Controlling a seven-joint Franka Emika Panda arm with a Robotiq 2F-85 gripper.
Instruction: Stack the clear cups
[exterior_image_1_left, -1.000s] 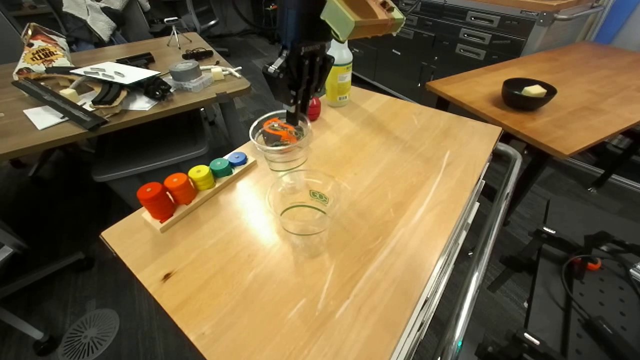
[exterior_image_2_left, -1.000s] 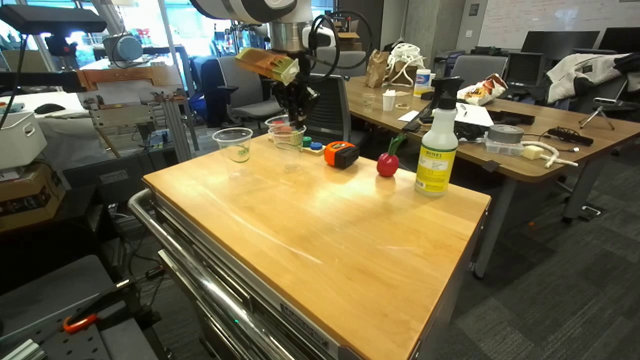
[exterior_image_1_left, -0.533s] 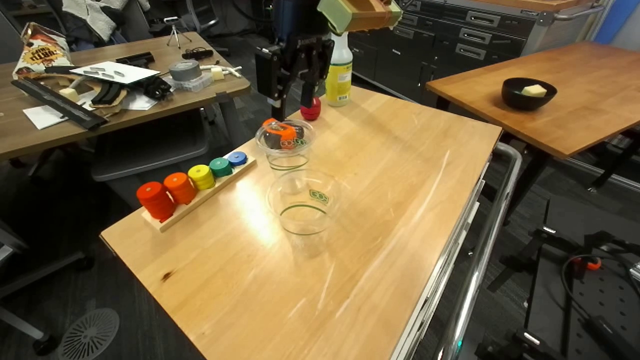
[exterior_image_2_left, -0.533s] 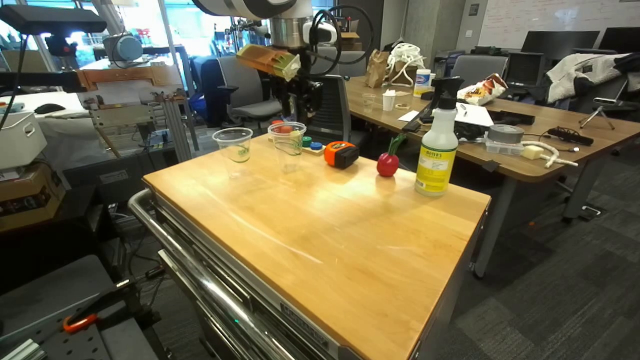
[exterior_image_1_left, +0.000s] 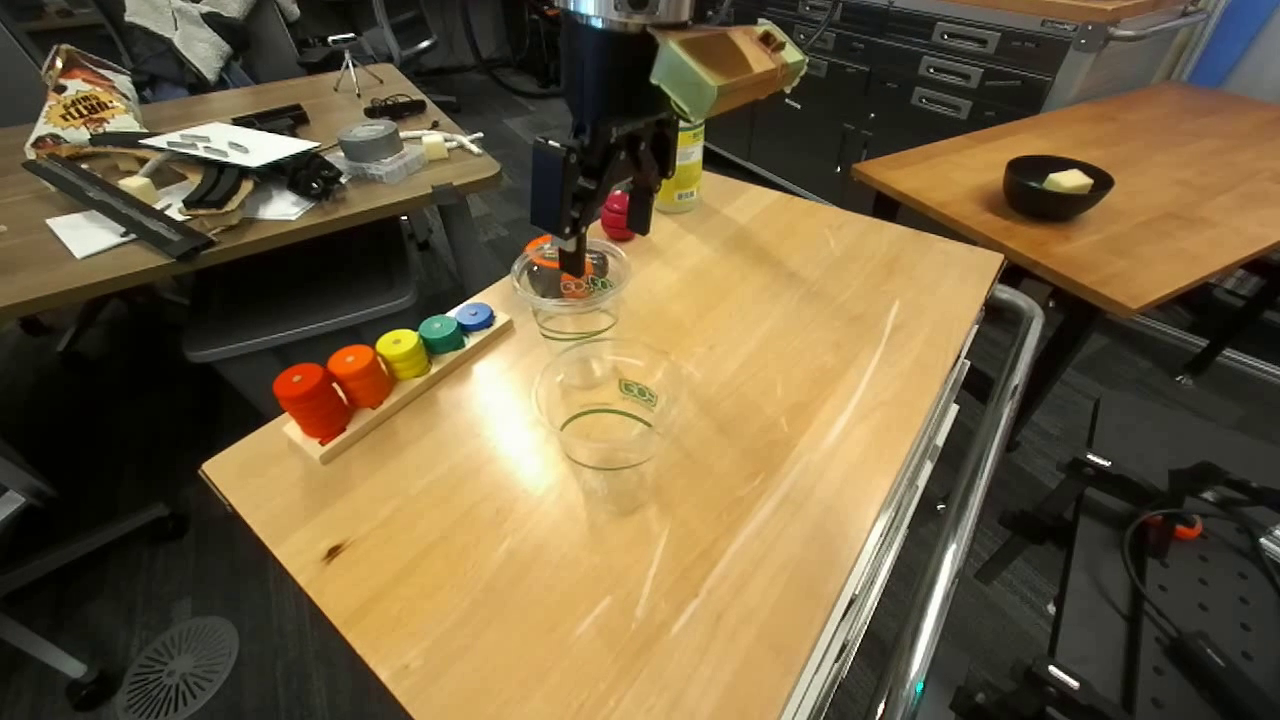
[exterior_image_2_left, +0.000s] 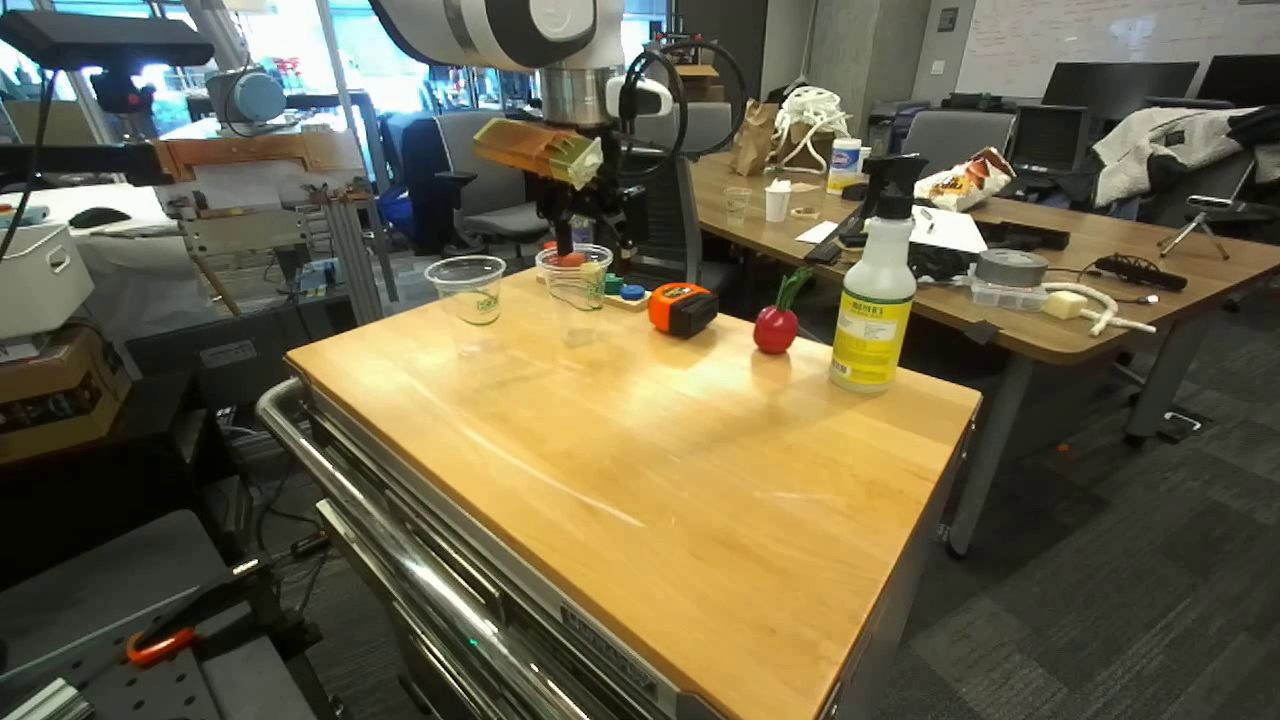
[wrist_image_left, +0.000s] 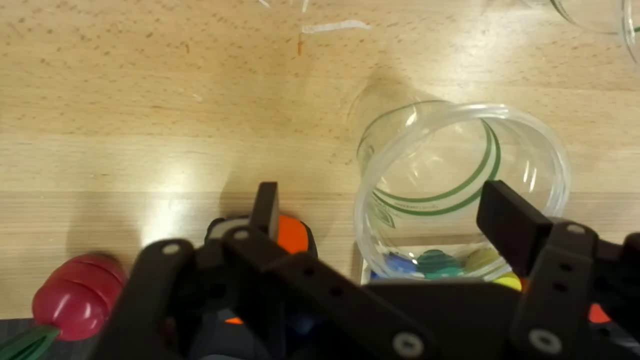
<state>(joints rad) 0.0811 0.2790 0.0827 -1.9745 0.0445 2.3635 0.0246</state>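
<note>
From the present look, may call the task about half done. Under the claw (wrist_image_left: 381, 207) can notice a nested pair of clear cups (wrist_image_left: 440, 195), standing upright, with doubled rim and doubled green line; by these signs would count two cups there, though without full certainty. Off to one side of the claw, toward the upper right corner in the wrist view, can notice also a single clear cup (exterior_image_1_left: 608, 410), upright on the wooden tabletop (exterior_image_2_left: 600, 450), near the pair but apart from it.

Must describe the claw as released, with fingers wide apart and nothing grasped. Can see one finger (wrist_image_left: 510, 220) over the mouth of the pair and the opposite finger (wrist_image_left: 264, 210) outside the rim, above the tape measure (exterior_image_2_left: 683, 308) in the wrist view. Cannot tell any dipping of the fingertip into the mouth.

Would consider as done: the joining of two cups. Would consider as left: the joining of the single cup with them. For this, probably need to pinch the wall under the claw and carry the pair over to the single cup; less probably, to bring the single cup here. Should be careful of the thin wall, likely to bend under a strong squeeze.
</note>
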